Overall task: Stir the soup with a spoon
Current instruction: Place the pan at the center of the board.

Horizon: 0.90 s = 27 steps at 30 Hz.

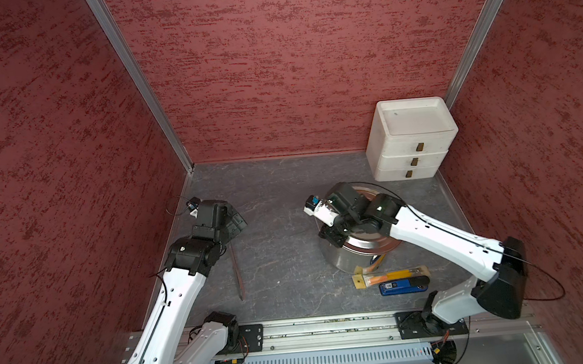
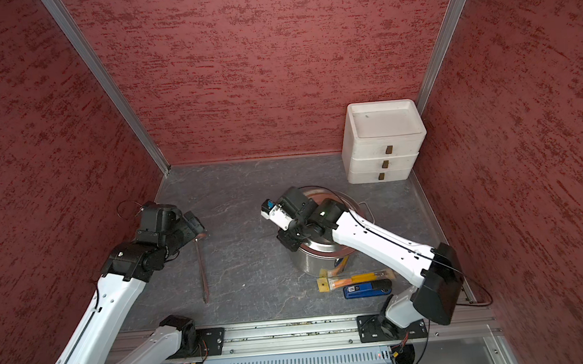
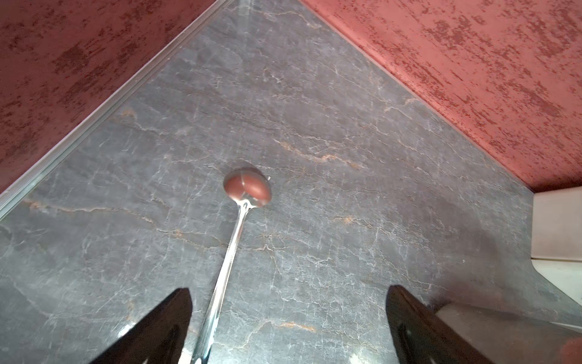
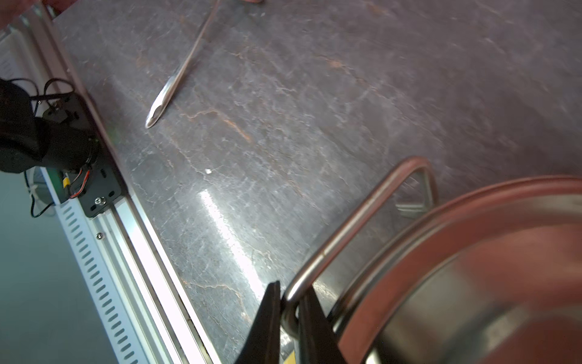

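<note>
Overhead, both top views show a grey veined tabletop (image 1: pixel 277 198) and red textured walls (image 1: pixel 272 65). The spoon (image 1: pixel 237 270) lies flat. The blue gadget's (image 1: pixel 403 284) label is unreadable.

Left wrist: left gripper (image 3: pixel 288 290) spread wide, empty, well above the spoon.

Right wrist: right gripper (image 4: pixel 293 285) clamped on the pot handle (image 4: pixel 362 227).

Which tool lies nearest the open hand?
The long-handled metal ladle, under the left hand; the orange-yellow packaged tool and blue-black gadget lie by the steel pot.
</note>
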Each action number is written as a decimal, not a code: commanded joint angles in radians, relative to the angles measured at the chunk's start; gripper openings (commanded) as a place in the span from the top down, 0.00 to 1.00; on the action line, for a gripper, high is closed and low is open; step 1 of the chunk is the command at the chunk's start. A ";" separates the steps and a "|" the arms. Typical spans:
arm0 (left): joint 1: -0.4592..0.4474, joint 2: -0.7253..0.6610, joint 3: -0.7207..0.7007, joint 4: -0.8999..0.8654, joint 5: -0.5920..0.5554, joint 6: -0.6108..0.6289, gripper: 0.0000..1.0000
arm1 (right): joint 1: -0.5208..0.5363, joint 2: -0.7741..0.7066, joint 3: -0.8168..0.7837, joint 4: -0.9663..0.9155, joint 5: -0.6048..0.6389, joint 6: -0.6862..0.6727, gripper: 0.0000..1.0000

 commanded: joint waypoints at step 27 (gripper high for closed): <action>0.115 -0.031 -0.066 -0.106 0.126 -0.038 0.00 | 0.297 0.136 0.132 0.186 -0.126 -0.268 0.58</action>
